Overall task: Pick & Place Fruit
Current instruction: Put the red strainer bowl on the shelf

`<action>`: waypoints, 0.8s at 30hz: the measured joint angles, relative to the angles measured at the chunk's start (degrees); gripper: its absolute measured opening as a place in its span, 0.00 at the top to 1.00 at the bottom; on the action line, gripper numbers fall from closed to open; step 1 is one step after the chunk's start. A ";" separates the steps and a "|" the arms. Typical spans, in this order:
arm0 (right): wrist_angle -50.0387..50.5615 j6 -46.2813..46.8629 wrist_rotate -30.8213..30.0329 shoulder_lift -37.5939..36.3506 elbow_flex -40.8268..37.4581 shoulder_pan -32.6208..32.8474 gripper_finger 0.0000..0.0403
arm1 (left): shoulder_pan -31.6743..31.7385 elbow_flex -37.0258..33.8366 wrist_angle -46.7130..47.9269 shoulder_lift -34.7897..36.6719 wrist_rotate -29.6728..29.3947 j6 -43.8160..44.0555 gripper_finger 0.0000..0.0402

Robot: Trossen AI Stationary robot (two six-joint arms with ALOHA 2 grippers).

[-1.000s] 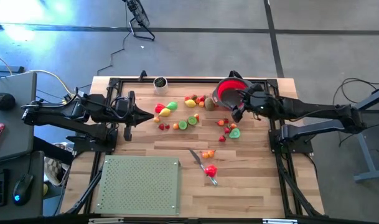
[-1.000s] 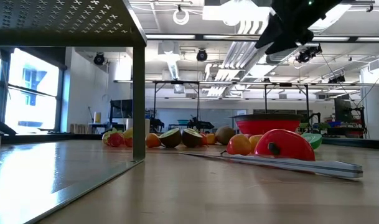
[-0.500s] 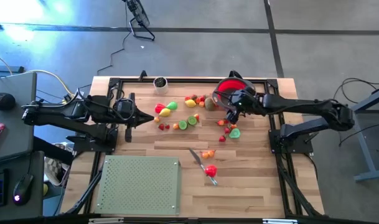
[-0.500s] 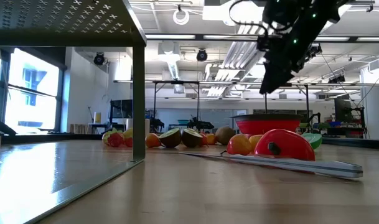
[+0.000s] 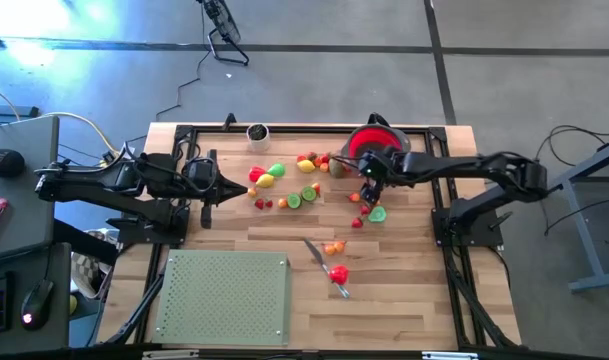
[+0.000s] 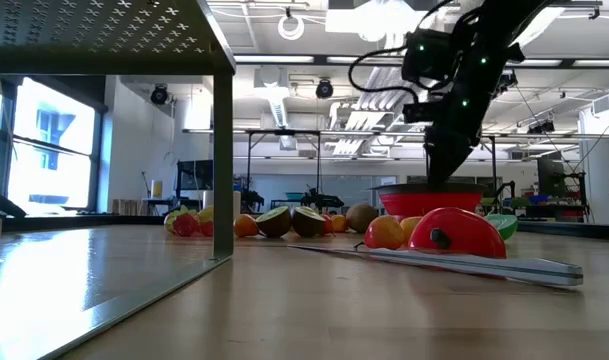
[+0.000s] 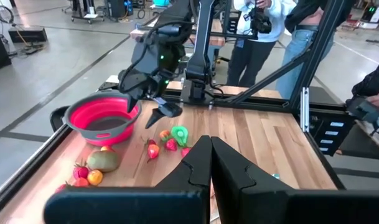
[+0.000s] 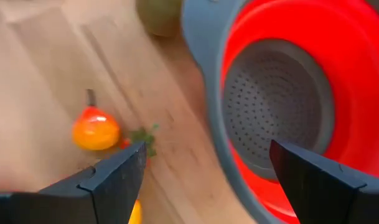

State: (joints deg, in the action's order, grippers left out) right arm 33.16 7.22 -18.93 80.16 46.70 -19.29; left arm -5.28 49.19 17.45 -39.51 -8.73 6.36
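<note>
Small toy fruits lie scattered on the wooden table: a cluster (image 5: pixel 267 177) at the left, another (image 5: pixel 309 162) at the far middle, a few (image 5: pixel 369 205) beside the red strainer (image 5: pixel 372 143), and some (image 5: pixel 334 250) by the grey knife (image 5: pixel 319 255). My right gripper (image 5: pixel 369 182) hangs open above the table, tipped downward, at the strainer's near rim. In its wrist view its fingers (image 8: pixel 114 177) frame the strainer (image 8: pixel 282 93) and an orange fruit (image 8: pixel 96 130). My left gripper (image 5: pixel 222 187) waits shut at the table's left, left of the fruit cluster.
A green perforated plate (image 5: pixel 224 295) on legs stands at the near left. A small white cup (image 5: pixel 256 132) sits at the far edge. A red fruit half (image 6: pixel 454 235) lies by the knife (image 6: pixel 464 262). People stand beyond the table (image 7: pixel 264 25).
My right gripper has come down from above the strainer, tipping its fingers downward, and has stayed open. The fruit and strainer have not moved.
</note>
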 joint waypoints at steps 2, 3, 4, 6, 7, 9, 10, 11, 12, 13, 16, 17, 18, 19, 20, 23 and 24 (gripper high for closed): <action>-0.02 0.00 -2.11 0.95 0.00 0.00 0.17 | 0.00 0.00 0.64 0.00 0.00 0.17 1.00; -0.02 0.00 -3.25 1.35 0.00 0.00 0.17 | 0.00 0.00 0.87 0.00 0.00 0.17 1.00; -0.02 0.00 -4.11 1.66 0.00 0.00 0.18 | 0.00 0.00 0.95 -0.02 0.00 0.17 1.00; -0.05 0.00 -4.77 1.94 0.00 0.00 0.19 | 0.00 0.00 0.95 -0.02 0.02 0.19 1.00; -0.17 0.00 -4.75 1.94 0.00 0.00 0.21 | 0.00 0.00 0.95 -0.02 0.02 0.18 1.00; -0.68 0.00 -4.68 1.94 0.00 0.00 0.25 | 0.00 0.00 1.06 -0.02 0.02 0.17 1.00; -0.69 0.00 -4.56 1.94 0.00 0.00 0.27 | 0.00 0.00 1.21 -0.02 0.02 0.17 1.00; -0.61 0.00 -4.45 1.94 0.00 0.00 0.30 | 0.00 0.00 1.22 -0.02 0.03 0.17 1.00; -0.51 0.00 -4.19 1.94 0.00 0.00 0.33 | 0.00 0.00 1.22 -0.02 0.02 0.17 1.00; -0.49 0.02 -3.79 1.94 0.00 0.00 0.36 | 0.00 0.00 1.23 -0.02 0.03 0.17 1.00; -0.45 0.01 -1.89 1.94 0.00 0.00 0.45 | 0.00 0.00 1.23 -0.02 0.04 0.17 1.00; -0.45 0.01 -1.28 1.94 0.00 0.00 0.48 | 0.00 0.00 1.23 -0.02 0.06 0.17 1.00; -0.46 0.03 -0.84 1.94 0.00 0.00 0.50 | 0.00 0.00 1.23 -0.02 0.06 0.17 1.00; -0.45 0.19 -0.51 1.94 0.00 0.00 0.53 | 0.00 0.00 1.25 -0.02 0.07 0.17 1.00; -0.45 0.39 -0.42 1.94 0.00 0.00 0.55 | 0.00 0.00 1.25 -0.02 0.09 0.19 1.00; -0.48 0.52 -0.50 1.94 0.00 -0.02 0.62 | 0.00 0.00 1.25 -0.02 0.26 0.19 1.00; -0.48 0.54 -0.49 1.94 0.00 -0.02 0.65 | 0.00 0.00 1.27 -0.02 0.26 0.21 1.00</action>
State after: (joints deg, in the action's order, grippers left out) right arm 32.69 7.76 -19.43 82.11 46.70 -19.31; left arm -5.28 49.19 18.71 -39.53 -8.47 6.57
